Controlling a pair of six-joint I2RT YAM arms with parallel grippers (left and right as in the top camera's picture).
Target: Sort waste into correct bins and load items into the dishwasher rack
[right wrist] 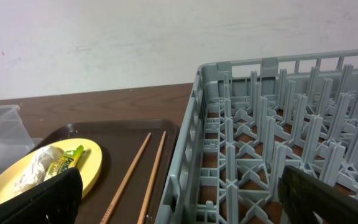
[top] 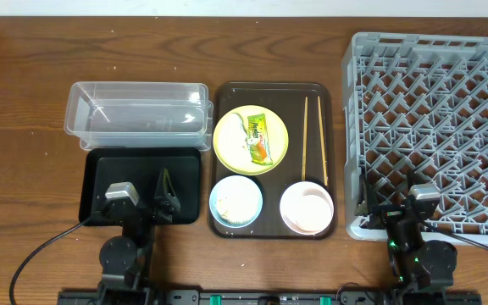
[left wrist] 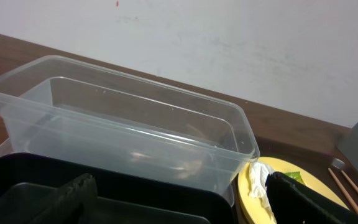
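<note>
Findings, from the near edge of the table (top: 24,76):

1. Left jaws: released and spread wide, holding nothing. They sit well above the shallow black tray (top: 108,169), facing the clear plastic tub (top: 138,114), which lies just behind that tray with the two long sides touching or nearly so.

2. Right jaws: likewise released and holding nothing, positioned at the near left corner of the grey dishwasher rack (top: 435,127). No items are seen among the rack's pegs.

3. The dark brown serving tray (top: 224,161) lies between the two bins and the rack, and carries all the items seen:
- Pale-yellow plate (top: 231,146) at the rear left. On it are the green-yellow-orange snack wrapper (top: 259,138) and, touching the wrapper's left side, a crumpled white tissue (right wrist: 33,171).
- Two wooden chopsticks (top: 305,140), side by side and nearly parallel, to the right of the plate and pointing front to back.
- Light-blue bowl (top: 235,202) at the front left, upright, with whitish matter inside that cannot be identified from here.
- White-pinkish bowl (top: 307,207) at the front right, upright, close beside the blue bowl; the near chopstick tips reach its rim
</note>
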